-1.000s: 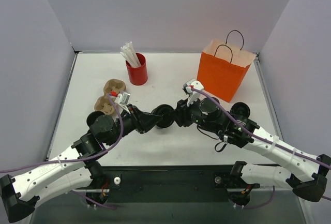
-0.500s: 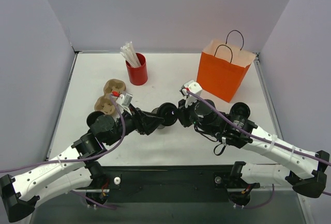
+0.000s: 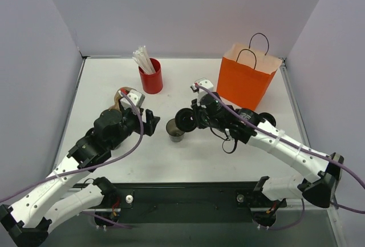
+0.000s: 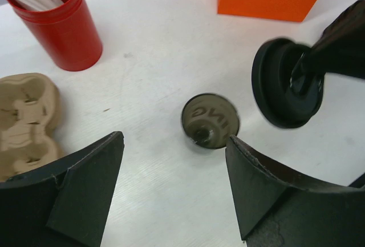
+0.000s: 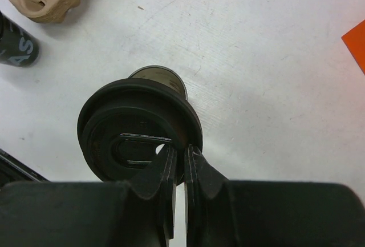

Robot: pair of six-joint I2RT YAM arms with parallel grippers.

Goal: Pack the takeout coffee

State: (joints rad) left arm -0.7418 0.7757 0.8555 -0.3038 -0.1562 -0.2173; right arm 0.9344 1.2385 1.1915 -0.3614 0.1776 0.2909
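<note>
Black lid [image 5: 140, 130] pinched in your right gripper [image 5: 178, 158], just beside the uncapped coffee cup [image 4: 210, 120] standing mid-table, your left gripper [image 4: 174, 141] spread wide; capping and the orange bag [image 3: 246, 81] look yet to come.

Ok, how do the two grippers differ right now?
The left gripper is open and empty, while the right gripper is shut on the lid. The left gripper sits a little back from the uncovered cup, while the right gripper holds the lid tilted on edge close beside it. Both grippers point toward that cup.
</note>
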